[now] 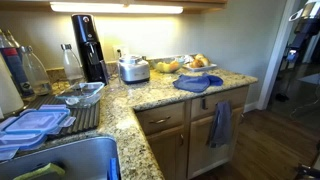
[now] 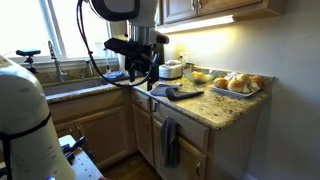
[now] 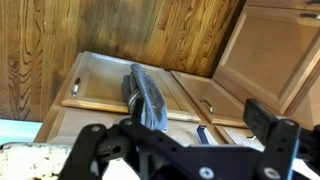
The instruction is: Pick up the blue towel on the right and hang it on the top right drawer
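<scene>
Reaching: fingers [image 2: 142, 72] spread, empty; blue towel [image 1: 197, 83] on the table [image 1: 150, 96] below, beside them; next, descend and pinch it.

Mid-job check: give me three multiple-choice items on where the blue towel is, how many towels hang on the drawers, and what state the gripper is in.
1. Where does the blue towel lie?
A. on the countertop
B. in the sink
C. on the floor

2. How many towels hang over the drawer fronts?
A. none
B. one
C. three

3. How does the gripper stand?
A. shut on the blue towel
B. open, holding nothing
C. shut and empty

Answers:
1 A: in an exterior view it lies flat on the granite countertop.
2 B: only the darker grey-blue towel hangs there.
3 B: the wrist view shows the fingers spread wide with nothing between them.
</scene>
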